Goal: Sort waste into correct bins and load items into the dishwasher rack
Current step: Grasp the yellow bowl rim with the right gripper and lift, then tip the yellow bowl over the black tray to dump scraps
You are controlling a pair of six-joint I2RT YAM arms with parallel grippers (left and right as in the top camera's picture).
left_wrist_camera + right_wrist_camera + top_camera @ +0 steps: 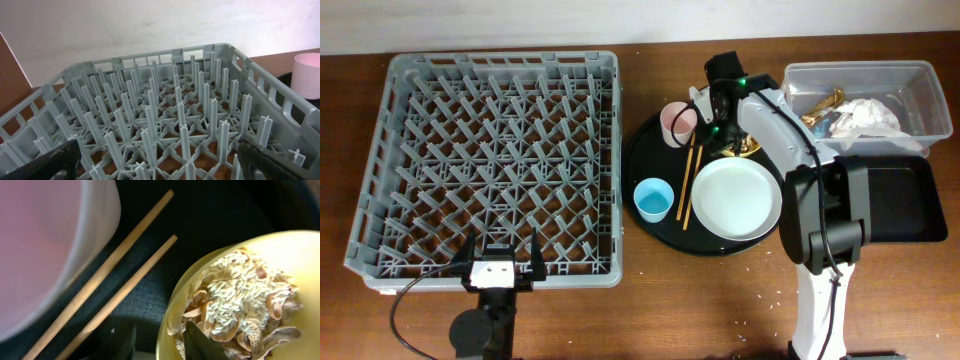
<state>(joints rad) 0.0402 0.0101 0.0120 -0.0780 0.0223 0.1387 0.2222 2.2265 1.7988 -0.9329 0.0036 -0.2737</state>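
The right gripper straddles the rim of the one yellow bowl, one finger inside and one outside (whether they pinch it I cannot tell). The bowl holds food scraps. Just past the outer finger lie two chopsticks, and beyond them is one pink cup. Farther off, the round black tray carries one blue cup and one plate. On the gripper's other side, the clear tub holds a napkin and a gold wrapper. The left gripper, fingers apart, hovers at the edge of the rack.
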